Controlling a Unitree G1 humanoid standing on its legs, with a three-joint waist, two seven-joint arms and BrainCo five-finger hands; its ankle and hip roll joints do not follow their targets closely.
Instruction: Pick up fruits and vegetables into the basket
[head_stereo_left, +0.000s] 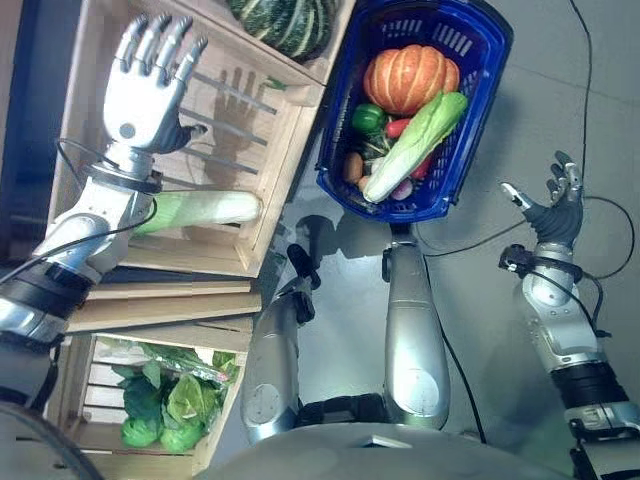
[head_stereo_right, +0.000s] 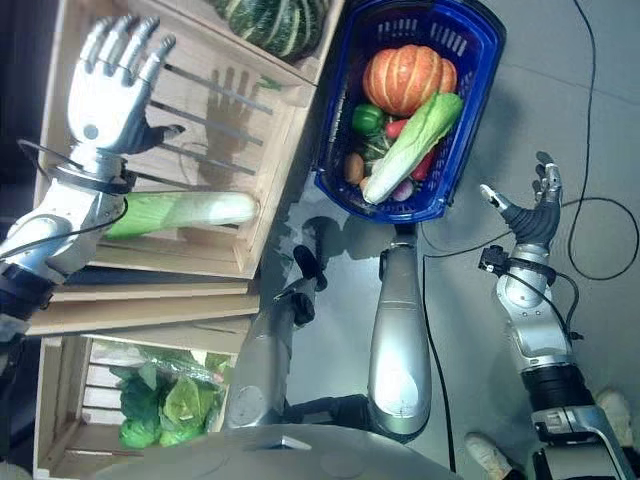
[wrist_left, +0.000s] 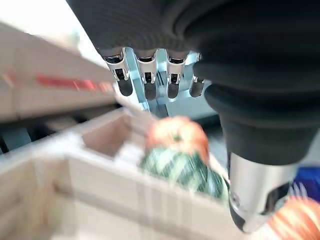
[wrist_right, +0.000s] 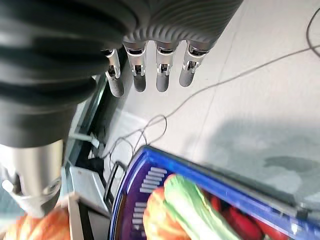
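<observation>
Left eye view, contents at this moment. Basket (head_stereo_left: 480, 60): blue plastic, on the grey floor (head_stereo_left: 560, 110), just right of the upper crate (head_stereo_left: 90, 150). It held an orange pumpkin (head_stereo_left: 408, 76) at the far end, a napa cabbage (head_stereo_left: 418, 140) lying diagonally across the middle, a green pepper (head_stereo_left: 367, 118) left of the cabbage, and small red and brown items partly hidden beneath.

Upper crate: pale slatted wood. One long pale-green vegetable (head_stereo_left: 205, 210) lay along its near edge. A dark green striped squash (head_stereo_left: 285, 22) sat in the next compartment, at the far side.

Lower crate (head_stereo_left: 75, 400): leafy greens (head_stereo_left: 165, 405) inside, some under clear wrap.

Left hand (head_stereo_left: 150, 85): raised above the upper crate, fingers straight and spread, holding nothing. Its wrist view showed the fingers (wrist_left: 146, 85) extended over a crate with the striped squash and an orange pumpkin beyond.

Right hand (head_stereo_left: 552, 205): held over the floor, right of the basket and well apart from it, fingers relaxed and spread, empty.
</observation>
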